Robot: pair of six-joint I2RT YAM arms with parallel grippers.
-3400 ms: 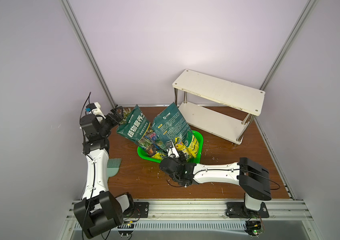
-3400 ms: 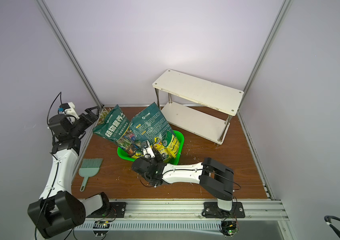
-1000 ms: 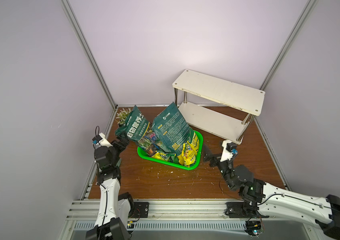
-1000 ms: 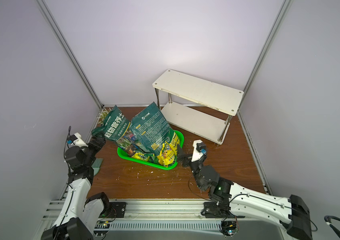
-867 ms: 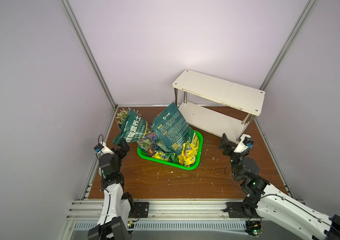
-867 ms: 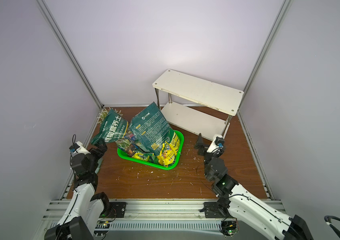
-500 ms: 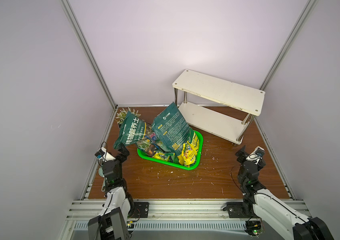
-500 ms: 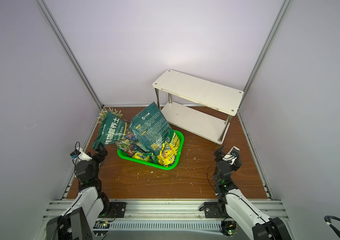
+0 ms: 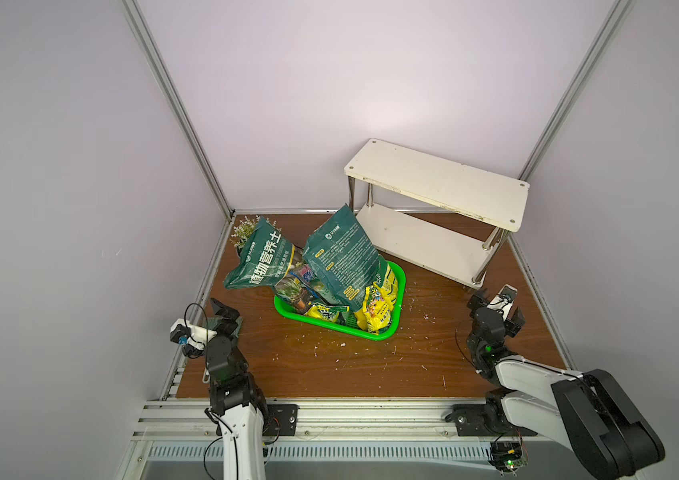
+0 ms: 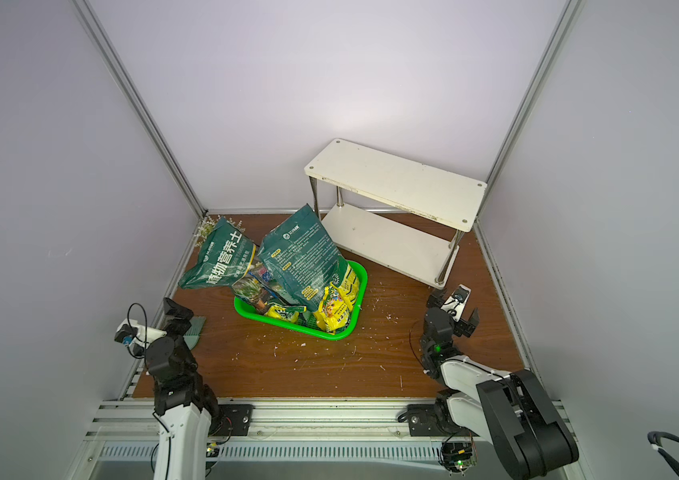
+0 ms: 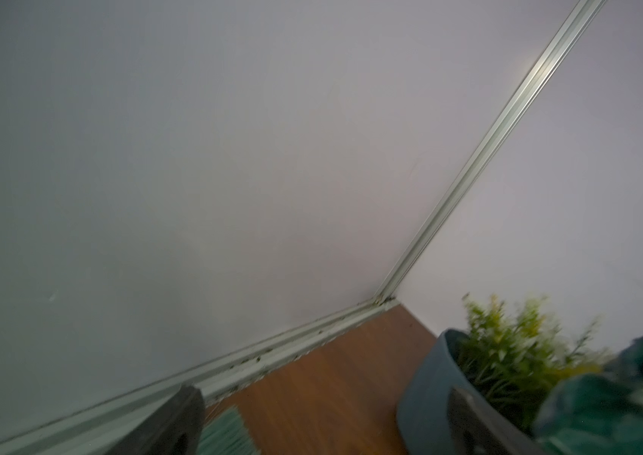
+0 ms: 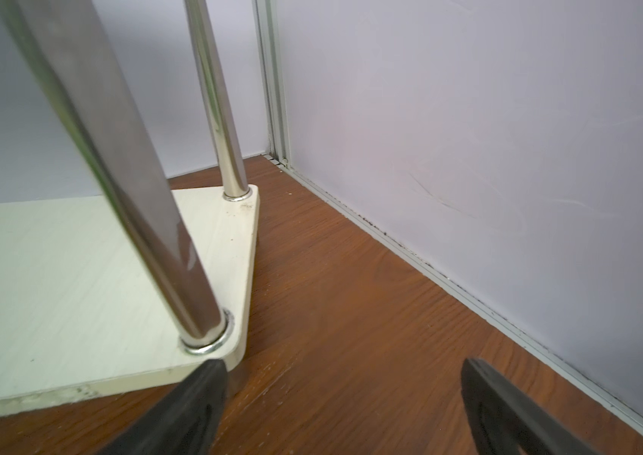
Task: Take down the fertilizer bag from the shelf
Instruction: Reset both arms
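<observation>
Rail (image 9: 371, 419) of aluminium along the lower edge of both top views, with both arm bases mounted on it. Beyond it, brown wood-grain tabletop (image 9: 329, 365), flecked with pale crumbs.

At lower left, left end effector (image 9: 227, 318), jaws spread wide and gripping nothing, poised over a teal toothed tool (image 10: 197, 328); contact between the two not discernible. In the left wrist view, two dark fingers (image 11: 182, 417) at the lower edge, blurred.

At lower right, right end effector (image 9: 495, 312), likewise wide open and empty, low over the tabletop, just in front of the nearest leg (image 12: 154, 236) of the shelf (image 9: 437, 183).

At centre, green basket (image 9: 401, 279) holding yellow packets (image 9: 377, 309). In it too, standing but tilted, fine-print fertilizer bag (image 9: 344, 257), its top just below the shelf's left corner in the picture. To its left, lettered fertilizer bag (image 9: 260, 259), leaning out past the basket's left rim, over the tabletop. Both bags off the shelf boards.

Behind the lettered bag, in the far left corner, potted plant (image 9: 244, 228) in a blue-grey pot.

Farthest back, at upper right, the shelf itself: two cream boards on four shiny legs, set at an angle to the back wall.
</observation>
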